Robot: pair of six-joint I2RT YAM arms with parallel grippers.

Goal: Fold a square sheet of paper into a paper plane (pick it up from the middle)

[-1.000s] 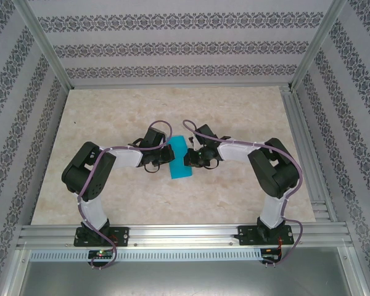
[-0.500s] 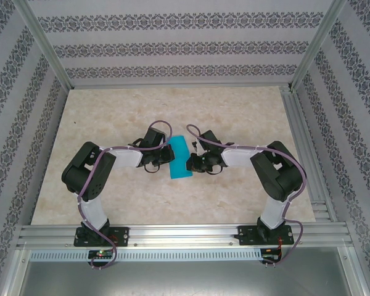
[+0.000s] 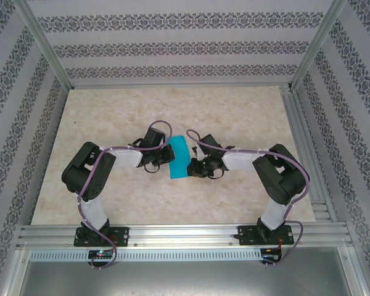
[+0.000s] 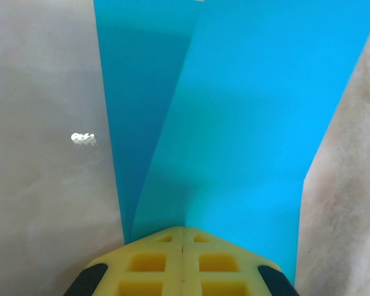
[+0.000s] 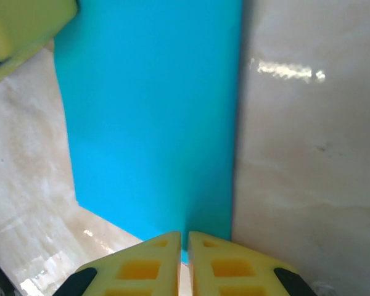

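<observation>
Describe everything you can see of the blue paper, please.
The paper is thin, plain turquoise, with no marks. It lies in the middle of the table, between the two arms, as an upright strip in the top view. It is folded: in the left wrist view a lighter upper layer lies slantwise over a darker lower one. The left jaws are shut on its left edge, the right jaws on its right edge.

I can read no text, label, brand, number or sign in any view. The turquoise paper (image 3: 179, 156) is plain on every face I can see, and the patterned walls (image 3: 172, 49) carry ornamental bands, not letters.
</observation>
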